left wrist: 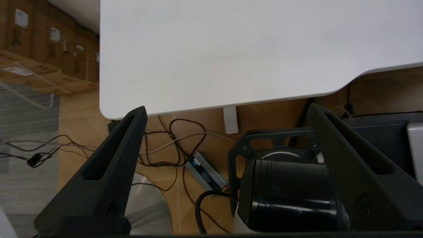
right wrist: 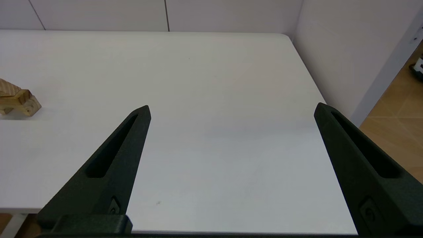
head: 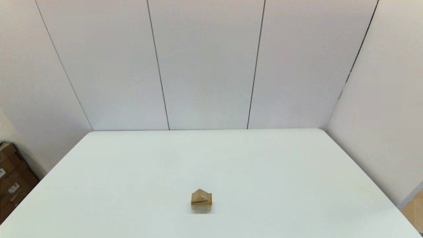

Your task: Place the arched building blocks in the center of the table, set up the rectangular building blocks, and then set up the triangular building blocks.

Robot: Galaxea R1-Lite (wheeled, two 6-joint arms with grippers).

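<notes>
Head view: the three wooden blocks stand as one small stack near the middle of the white table (head: 297,165), toward its near edge, roughly 6 o'clock from the table's centre. Triangular block (head: 201,195) sits on top, ridge up, resting on the rectangular block (head: 201,202), a thin tan layer; below that the arched block (head: 201,207), pale, on the table. The layers are hard to separate here; in the right wrist view the stack shows at the picture's edge, with the striped wedge (right wrist: 8,88) uppermost and the pale arched block (right wrist: 23,104) beneath, a curved cut-out just visible. The stack looks square and settled, nothing touching it. Judgement: the order arch, slab, wedge gives each piece a flat seat under it, and the build appears complete. Neither arm shows in the head view, so both look pulled back clear of the stack. Right gripper (right wrist: 231,112): fingers spread wide, nothing between them, hovering over the near right part of the table, the stack well apart at about 10 o'clock from it. Left gripper (left wrist: 228,115): fingers spread wide, empty, held off the table's near left corner above the floor cables (left wrist: 175,145); part of the robot's own black housing (left wrist: 290,195) lies below it. No further move seems called for
</notes>
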